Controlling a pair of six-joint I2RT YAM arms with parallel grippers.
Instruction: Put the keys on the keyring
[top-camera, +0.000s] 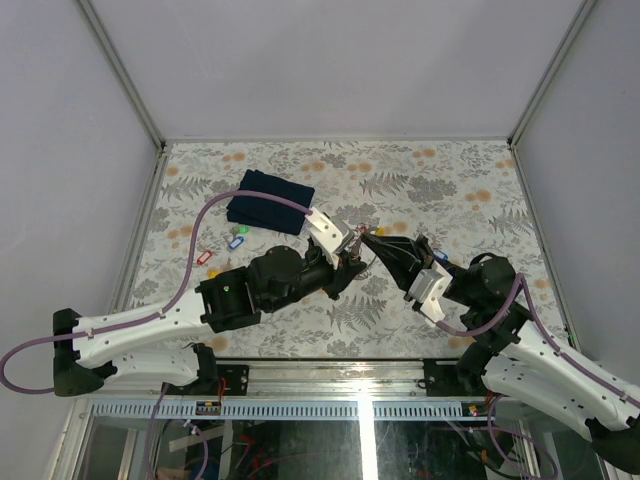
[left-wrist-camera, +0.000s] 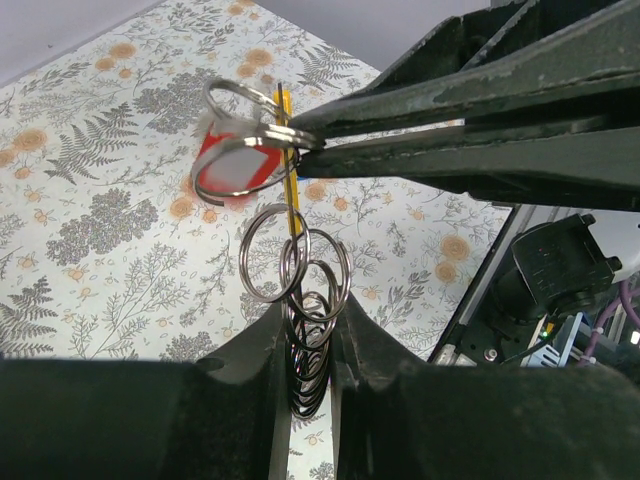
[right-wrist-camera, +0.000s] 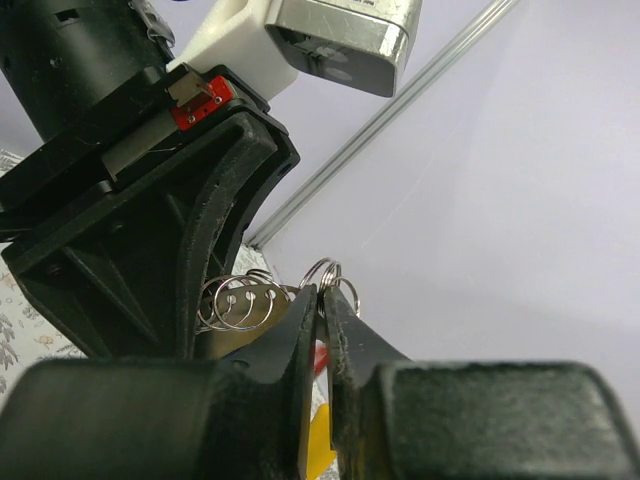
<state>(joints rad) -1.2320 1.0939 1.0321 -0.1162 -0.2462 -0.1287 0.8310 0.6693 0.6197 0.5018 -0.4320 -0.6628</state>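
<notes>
L end effector (left-wrist-camera: 310, 345) is clamping the thin grey metal keyring (left-wrist-camera: 268, 255) mid-air, away from table (top-camera: 450, 190) edges. R end effector (right-wrist-camera: 323, 303) is pinching the ring of the red-tagged metal key (left-wrist-camera: 225, 165). Risk: skewed pull slipping it loose.

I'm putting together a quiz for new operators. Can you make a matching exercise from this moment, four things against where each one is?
Things:
1. folded cloth
2. blue-tagged key
3. bunch of rings
4. red tag

Places:
A. gripped by the left tool and the right tool
B. dangling beside the right tool's tips
C. flat on the table, far side, left of centre
D. on the table by the cloth's near edge

Pairs: 1-C, 2-D, 3-A, 4-B
</notes>
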